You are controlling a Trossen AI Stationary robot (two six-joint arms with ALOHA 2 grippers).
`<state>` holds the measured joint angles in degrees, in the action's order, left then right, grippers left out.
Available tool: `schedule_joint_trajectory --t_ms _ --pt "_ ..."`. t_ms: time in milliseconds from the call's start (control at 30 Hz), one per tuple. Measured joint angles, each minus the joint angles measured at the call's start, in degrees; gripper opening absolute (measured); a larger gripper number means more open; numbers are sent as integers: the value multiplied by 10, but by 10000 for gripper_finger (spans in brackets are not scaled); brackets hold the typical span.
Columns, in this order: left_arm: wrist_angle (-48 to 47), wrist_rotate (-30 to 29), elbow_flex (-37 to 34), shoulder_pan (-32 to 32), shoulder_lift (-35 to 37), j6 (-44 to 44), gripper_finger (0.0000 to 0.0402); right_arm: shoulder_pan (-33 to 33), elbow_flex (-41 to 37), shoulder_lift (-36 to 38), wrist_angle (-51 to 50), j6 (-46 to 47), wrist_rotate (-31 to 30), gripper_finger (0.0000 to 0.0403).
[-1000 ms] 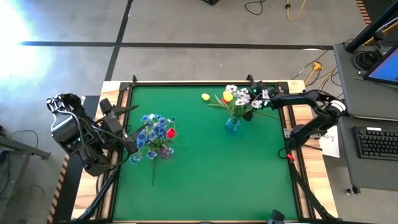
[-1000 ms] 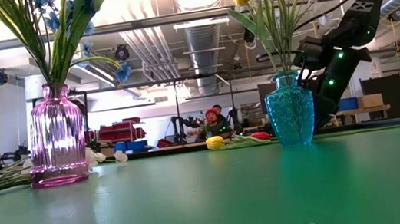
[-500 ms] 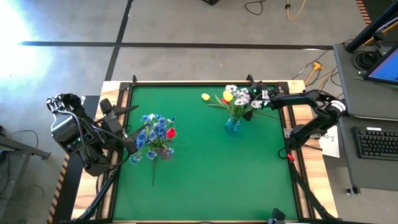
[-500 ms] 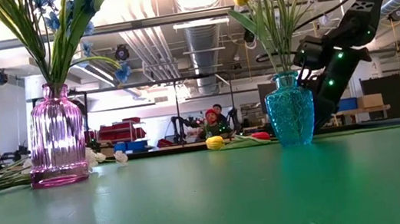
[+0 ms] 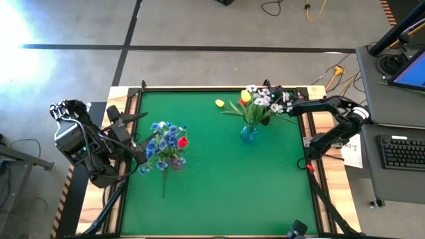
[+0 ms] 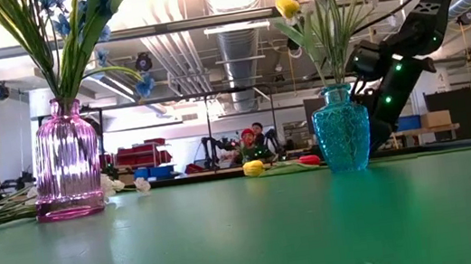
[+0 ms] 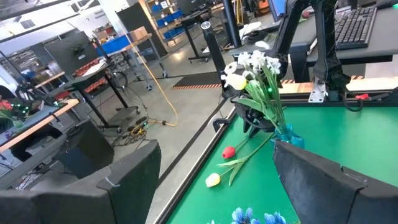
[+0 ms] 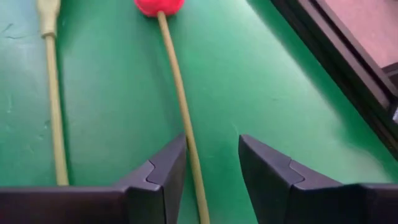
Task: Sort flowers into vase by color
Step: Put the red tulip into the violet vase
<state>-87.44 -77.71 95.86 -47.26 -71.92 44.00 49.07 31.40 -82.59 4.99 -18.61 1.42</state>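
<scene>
A turquoise vase (image 5: 248,133) (image 6: 342,140) holds white clusters and a yellow bud. A pink vase (image 5: 174,161) (image 6: 65,160) holds blue clusters and a red bud. A loose red bud (image 8: 158,5) (image 7: 229,151) and a loose yellow bud (image 5: 219,103) (image 7: 213,180) lie on the green mat by their stems. My right gripper (image 8: 212,146) (image 5: 271,111) is low over the mat beside the turquoise vase, open. The red flower's stem (image 8: 181,106) runs between its fingers, close to one. My left gripper (image 7: 216,149) (image 5: 136,149) waits open beside the pink vase.
Another stem (image 5: 164,186) lies on the mat near the pink vase, and white blooms (image 6: 124,185) lie behind it. The table's raised far edge (image 8: 336,56) runs close to my right gripper. The mat's near half (image 5: 226,192) is bare. A desk with a keyboard (image 5: 402,151) stands to the right.
The bunch in the turquoise vase has leaned over toward the table's far right corner, where my right gripper is; its yellow bud has dropped a little in the low view. The vase itself has stayed in place.
</scene>
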Motion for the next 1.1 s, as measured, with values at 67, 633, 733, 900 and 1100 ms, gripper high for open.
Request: schedule_joint_trajectory --t_ms 67,633,733,900,1100 --pt "0 0 0 0 0 0 297 0 0 0 0 0 1 137" --pt "0 -3 0 0 0 0 297 0 0 0 17 -18 18 213" --pt "0 -3 0 0 0 0 297 0 1 0 32 -26 16 216" --pt "0 -3 0 0 0 0 297 1 1 0 38 -45 15 215" --pt "0 -3 0 0 0 0 297 1 1 -24 44 -48 16 215"
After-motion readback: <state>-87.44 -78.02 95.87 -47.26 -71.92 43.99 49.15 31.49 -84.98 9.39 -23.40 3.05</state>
